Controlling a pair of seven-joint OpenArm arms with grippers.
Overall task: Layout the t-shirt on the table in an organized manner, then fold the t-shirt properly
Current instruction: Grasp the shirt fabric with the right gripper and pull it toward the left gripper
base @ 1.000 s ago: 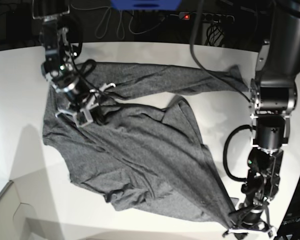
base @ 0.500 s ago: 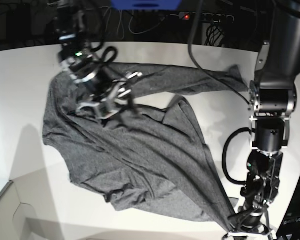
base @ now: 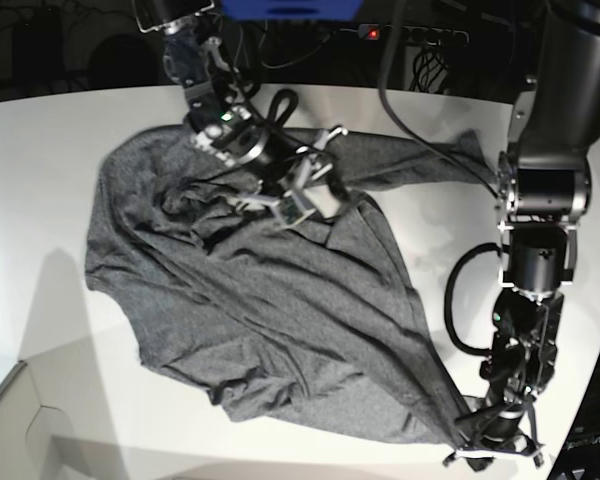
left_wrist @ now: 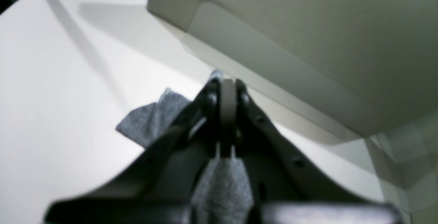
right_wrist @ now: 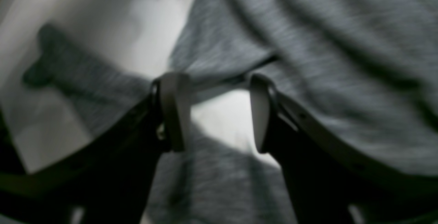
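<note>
The dark grey t-shirt [base: 270, 300] lies spread and creased across the white table [base: 40, 150], one long sleeve [base: 410, 155] stretched to the back right. My right gripper [base: 318, 178] hovers over the shirt's upper middle. In the right wrist view, blurred by motion, this gripper [right_wrist: 217, 114] is open, with only bare table and the shirt's [right_wrist: 325, 63] edge showing between its fingers. My left gripper [base: 490, 450] is at the front right edge. In its wrist view the left gripper [left_wrist: 227, 107] is shut on a corner of the t-shirt [left_wrist: 154, 121].
A pale grey panel [left_wrist: 308, 29] sits beside the table near the left gripper, and another panel [base: 10, 430] at the front left corner. Behind the curved far edge lie a power strip [base: 420, 35] and cables. The left arm's column [base: 545, 200] stands on the right.
My right gripper has opened, let go of the shirt, and swung from the left toward the back middle. The shirt's upper left now lies bunched. The left arm has hardly moved.
</note>
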